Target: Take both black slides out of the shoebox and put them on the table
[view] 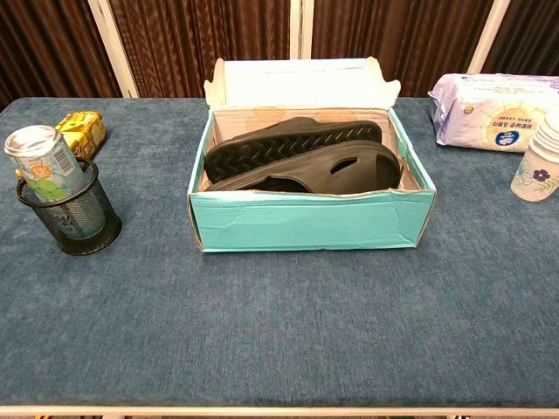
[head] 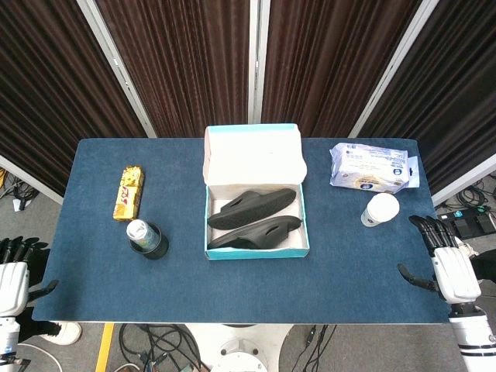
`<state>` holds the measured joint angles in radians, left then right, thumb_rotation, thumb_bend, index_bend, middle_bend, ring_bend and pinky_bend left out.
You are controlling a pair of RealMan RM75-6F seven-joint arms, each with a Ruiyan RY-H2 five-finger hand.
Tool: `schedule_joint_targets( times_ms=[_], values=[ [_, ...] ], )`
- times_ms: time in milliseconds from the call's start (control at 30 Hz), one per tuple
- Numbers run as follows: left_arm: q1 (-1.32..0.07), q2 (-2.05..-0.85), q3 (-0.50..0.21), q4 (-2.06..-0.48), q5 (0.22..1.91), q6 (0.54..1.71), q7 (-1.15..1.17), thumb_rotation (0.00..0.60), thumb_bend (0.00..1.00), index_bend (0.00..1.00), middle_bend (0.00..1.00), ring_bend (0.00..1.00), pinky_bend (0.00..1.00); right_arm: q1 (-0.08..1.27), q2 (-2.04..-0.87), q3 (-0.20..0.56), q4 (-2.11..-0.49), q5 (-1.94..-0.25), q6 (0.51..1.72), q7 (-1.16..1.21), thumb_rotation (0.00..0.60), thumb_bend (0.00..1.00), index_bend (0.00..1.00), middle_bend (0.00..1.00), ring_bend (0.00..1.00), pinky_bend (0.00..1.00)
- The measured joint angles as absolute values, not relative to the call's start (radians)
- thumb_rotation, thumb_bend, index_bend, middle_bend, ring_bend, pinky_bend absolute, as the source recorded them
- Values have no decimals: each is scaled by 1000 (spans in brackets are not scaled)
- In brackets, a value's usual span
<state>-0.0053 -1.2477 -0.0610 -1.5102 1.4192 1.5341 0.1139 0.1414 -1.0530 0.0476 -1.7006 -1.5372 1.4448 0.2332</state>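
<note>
An open teal shoebox (head: 256, 253) (view: 310, 220) stands mid-table with its lid flipped up at the back. Two black slides lie inside it: the far slide (head: 252, 206) (view: 293, 140) on its side with the sole showing, the near slide (head: 256, 232) (view: 336, 170) in front of it. My left hand (head: 12, 271) hangs off the table's left front corner, fingers spread, holding nothing. Just off the right edge, my right hand (head: 448, 260) is open too, fingers apart and pointing away from me. Neither hand appears in the chest view.
A can (head: 139, 230) (view: 42, 163) stands in a black mesh cup (head: 151, 244) (view: 70, 216) left of the box. A yellow snack packet (head: 129, 192) (view: 81, 131) lies behind it. A wet-wipe pack (head: 369, 167) (view: 493, 99) and paper cups (head: 380, 209) (view: 537, 170) sit at right.
</note>
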Motion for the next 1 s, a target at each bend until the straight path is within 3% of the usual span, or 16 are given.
schedule_joint_targets(
  times_ms=[333, 567, 833, 1000],
  values=[
    [-4, -1245, -58, -1511, 1417, 1529, 103, 600, 0, 280, 193, 106, 87, 156, -1050, 47, -1697, -1562, 1428, 243, 600, 138, 76, 97, 0, 3],
    [-8, -1244, -59, -1508, 1419, 1523, 93, 600, 0, 280, 193, 106, 86, 245, -1037, 75, -1720, -1584, 1332, 208, 600, 56, 84, 183, 54, 121],
    [0, -1246, -53, -1501, 1415, 1522, 79, 600, 0, 280, 192, 106, 86, 465, -1056, 159, -1737, -1524, 1050, 112, 600, 3, 163, 217, 84, 173],
    [6, -1248, -49, -1493, 1404, 1518, 72, 600, 0, 280, 193, 106, 86, 652, -1136, 210, -1703, -1420, 843, -20, 600, 0, 164, 212, 84, 180]
  ],
)
